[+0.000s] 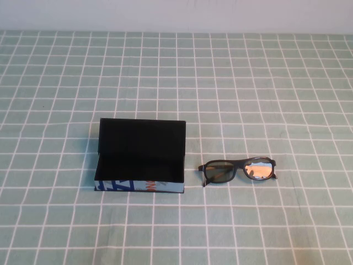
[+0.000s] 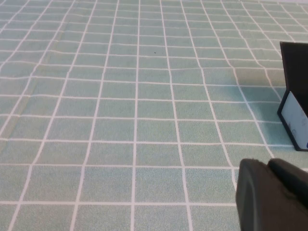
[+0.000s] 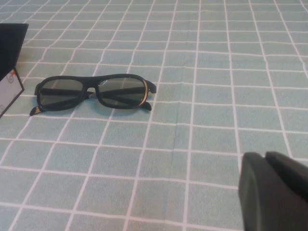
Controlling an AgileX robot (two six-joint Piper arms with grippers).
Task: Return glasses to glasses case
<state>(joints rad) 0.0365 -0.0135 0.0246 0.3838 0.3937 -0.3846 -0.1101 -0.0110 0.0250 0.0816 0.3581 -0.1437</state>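
Observation:
The glasses case [image 1: 139, 186] lies open on the checked cloth, left of centre, lid standing up at the back, black inside and empty, light blue front facing me. The black glasses [image 1: 220, 171] lie folded on the cloth just right of the case, apart from it, lenses facing me. Neither arm shows in the high view. My left gripper [image 2: 268, 166] is shut and empty, above the cloth left of the case [image 2: 293, 110]. My right gripper [image 3: 266, 159] is shut and empty, some way from the glasses [image 3: 115, 91], with a corner of the case [image 3: 9, 57] to the left of them.
A green cloth with a white grid [image 1: 248, 83] covers the whole table. A pale wall [image 1: 176, 14] runs along the far edge.

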